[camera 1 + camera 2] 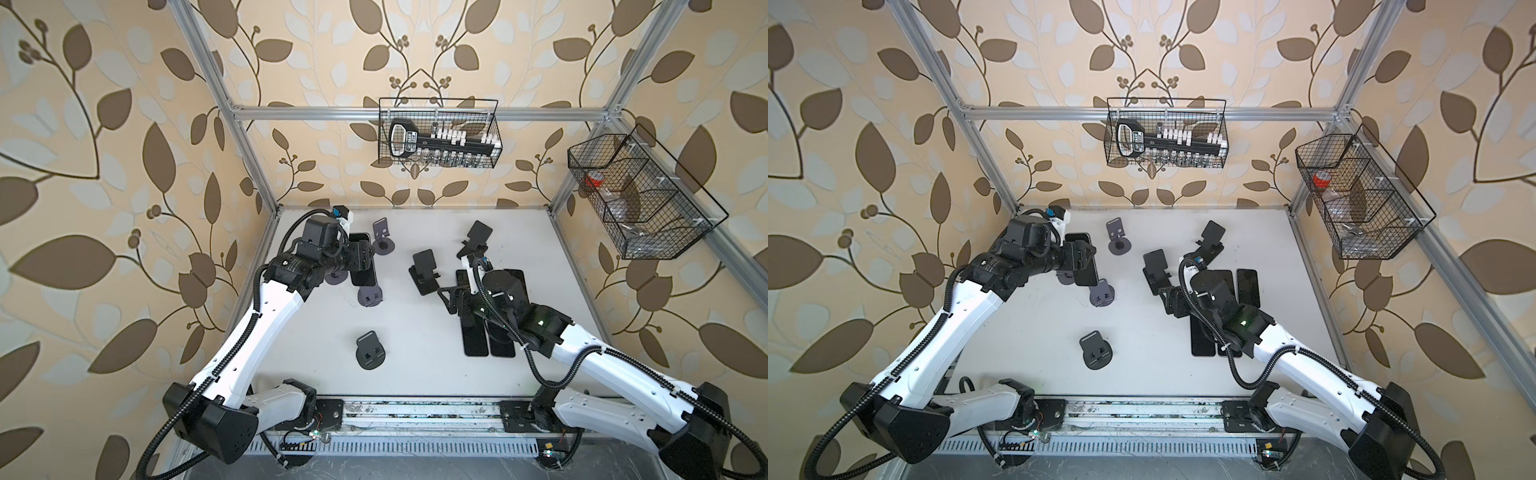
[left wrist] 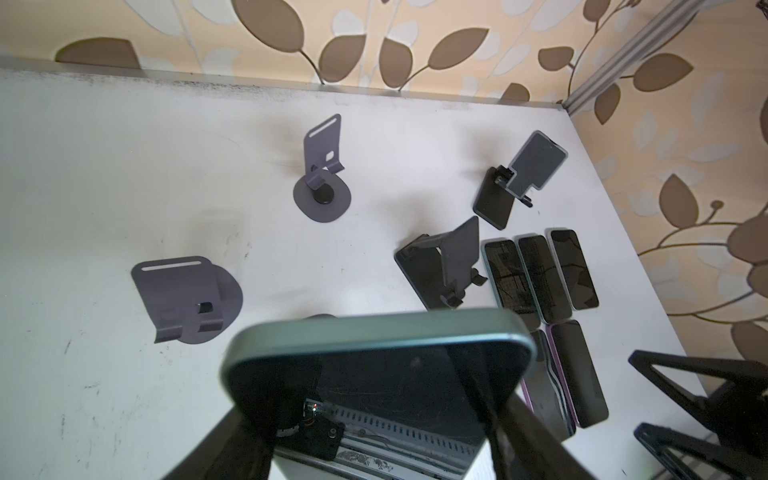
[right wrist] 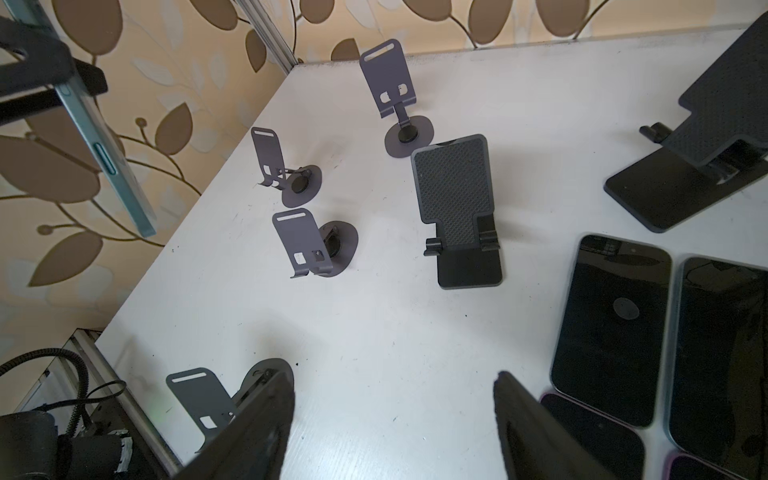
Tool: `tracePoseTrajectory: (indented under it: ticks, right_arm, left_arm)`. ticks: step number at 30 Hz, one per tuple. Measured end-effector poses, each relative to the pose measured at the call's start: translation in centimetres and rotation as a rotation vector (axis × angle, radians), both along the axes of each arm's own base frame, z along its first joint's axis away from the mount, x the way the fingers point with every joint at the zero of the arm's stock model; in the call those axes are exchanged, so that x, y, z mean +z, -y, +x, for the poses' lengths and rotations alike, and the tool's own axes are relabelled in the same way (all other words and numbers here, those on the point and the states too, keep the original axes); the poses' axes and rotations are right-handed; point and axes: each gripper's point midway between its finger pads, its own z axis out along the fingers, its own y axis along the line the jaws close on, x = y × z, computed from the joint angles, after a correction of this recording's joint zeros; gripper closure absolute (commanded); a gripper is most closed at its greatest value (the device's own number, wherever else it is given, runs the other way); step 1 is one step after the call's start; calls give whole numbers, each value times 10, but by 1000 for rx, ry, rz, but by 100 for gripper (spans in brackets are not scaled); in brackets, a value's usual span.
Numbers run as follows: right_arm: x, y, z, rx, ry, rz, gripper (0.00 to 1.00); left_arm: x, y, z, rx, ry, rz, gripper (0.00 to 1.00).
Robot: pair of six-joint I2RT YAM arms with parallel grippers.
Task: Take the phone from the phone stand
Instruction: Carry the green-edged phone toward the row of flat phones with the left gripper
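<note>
My left gripper (image 1: 363,259) (image 1: 1086,257) (image 2: 374,419) is shut on a dark phone with a green edge (image 1: 361,279) (image 1: 1088,279) (image 2: 374,365). It holds the phone in the air, clear of every phone stand. The right wrist view shows the phone edge-on (image 3: 106,162) above the table's left side. Several purple-grey stands with round bases stand empty below and around it (image 1: 370,297) (image 2: 187,299) (image 3: 311,243). My right gripper (image 1: 451,297) (image 1: 1169,297) (image 3: 395,415) is open over bare table, with nothing between its fingers.
Two black folding stands (image 1: 424,270) (image 1: 473,241) sit mid-table, and another purple-grey stand (image 1: 370,351) is near the front. Several phones lie flat side by side on the right (image 1: 476,332) (image 2: 540,274) (image 3: 611,328). Wire baskets (image 1: 438,133) (image 1: 640,195) hang on the back and right walls.
</note>
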Motion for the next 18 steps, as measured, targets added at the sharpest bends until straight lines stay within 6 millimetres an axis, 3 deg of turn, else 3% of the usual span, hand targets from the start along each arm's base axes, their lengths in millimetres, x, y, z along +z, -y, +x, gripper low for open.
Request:
tracePoseTrajectory:
  ticks: [11,18]
  right_arm:
    - [-22,23,-19,-28,-45,-47,24]
    - [-28,41,-27,-73,-47,-71,24]
  left_arm:
    - [-17,54,-46,-108,-129,-57,68]
    - [-57,91,-81,-165,-261,-72,68]
